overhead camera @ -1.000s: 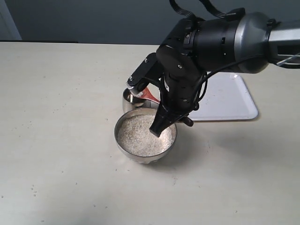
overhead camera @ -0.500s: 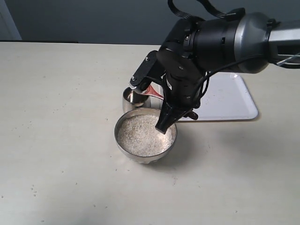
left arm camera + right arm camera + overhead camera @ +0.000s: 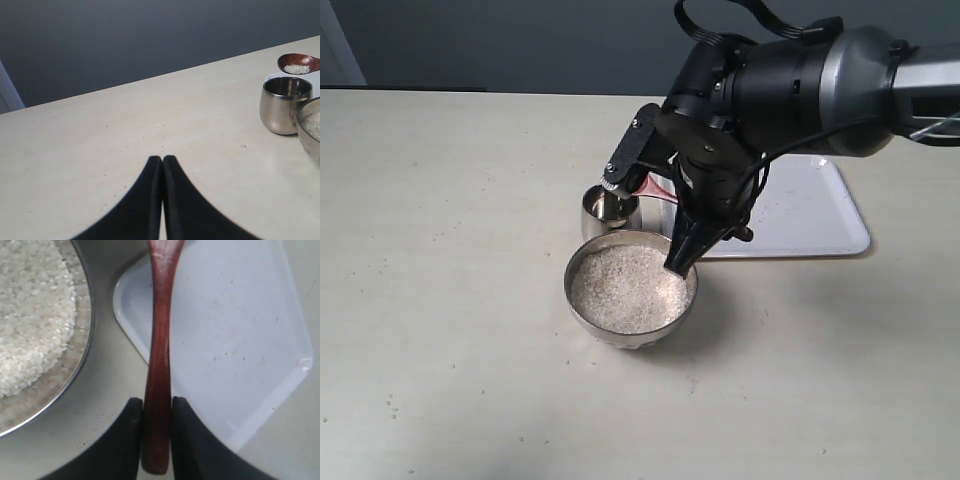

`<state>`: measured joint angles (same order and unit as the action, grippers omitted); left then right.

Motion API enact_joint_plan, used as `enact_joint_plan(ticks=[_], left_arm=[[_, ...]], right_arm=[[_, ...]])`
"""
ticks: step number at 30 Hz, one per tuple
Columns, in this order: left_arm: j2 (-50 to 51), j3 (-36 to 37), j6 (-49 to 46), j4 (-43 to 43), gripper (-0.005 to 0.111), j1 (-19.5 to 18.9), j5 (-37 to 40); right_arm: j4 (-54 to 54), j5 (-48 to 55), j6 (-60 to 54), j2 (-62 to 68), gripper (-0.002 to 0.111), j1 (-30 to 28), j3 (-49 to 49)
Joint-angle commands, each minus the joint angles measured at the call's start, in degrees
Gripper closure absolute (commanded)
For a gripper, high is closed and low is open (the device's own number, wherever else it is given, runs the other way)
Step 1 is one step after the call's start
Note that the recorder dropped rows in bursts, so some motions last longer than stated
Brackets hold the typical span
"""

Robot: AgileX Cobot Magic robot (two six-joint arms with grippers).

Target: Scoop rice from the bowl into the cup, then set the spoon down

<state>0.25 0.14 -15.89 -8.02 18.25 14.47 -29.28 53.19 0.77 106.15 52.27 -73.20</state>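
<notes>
The steel bowl (image 3: 582, 300) holds white rice (image 3: 623, 288) at the table's middle. Just behind it stands the small steel cup (image 3: 608, 213). My right gripper (image 3: 680, 262) hangs over the bowl's far right rim, shut on the handle of the reddish-brown wooden spoon (image 3: 159, 350). The spoon's head (image 3: 299, 63) carries a little rice and hovers just above and behind the cup (image 3: 284, 105). In the exterior view the arm hides most of the spoon (image 3: 658, 185). My left gripper (image 3: 162, 160) is shut on nothing, high over bare table, well away from the cup.
A flat white tray (image 3: 805, 215) lies right of the bowl and cup, under my right arm; in the right wrist view the tray (image 3: 235, 340) runs beneath the spoon handle. The bowl (image 3: 86, 345) sits beside it. A few stray grains dot the table.
My right gripper has risen slightly and shifted right and back, carrying the spoon head a little to the right at the cup. Bowl and cup have not moved.
</notes>
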Motion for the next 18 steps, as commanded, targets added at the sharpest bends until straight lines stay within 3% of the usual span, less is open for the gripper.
enact_joint_plan(ticks=[1, 18], left_arm=[[-0.2, -0.1, 0.3, 0.0, 0.106, 0.1, -0.8], [-0.2, -0.1, 0.3, 0.0, 0.106, 0.1, -0.8]], right_arm=[[-1.0, 0.0, -0.2, 0.0, 0.109, -0.2, -0.3], [-4.0, -0.1, -1.8, 0.1, 0.109, 2.1, -0.3]])
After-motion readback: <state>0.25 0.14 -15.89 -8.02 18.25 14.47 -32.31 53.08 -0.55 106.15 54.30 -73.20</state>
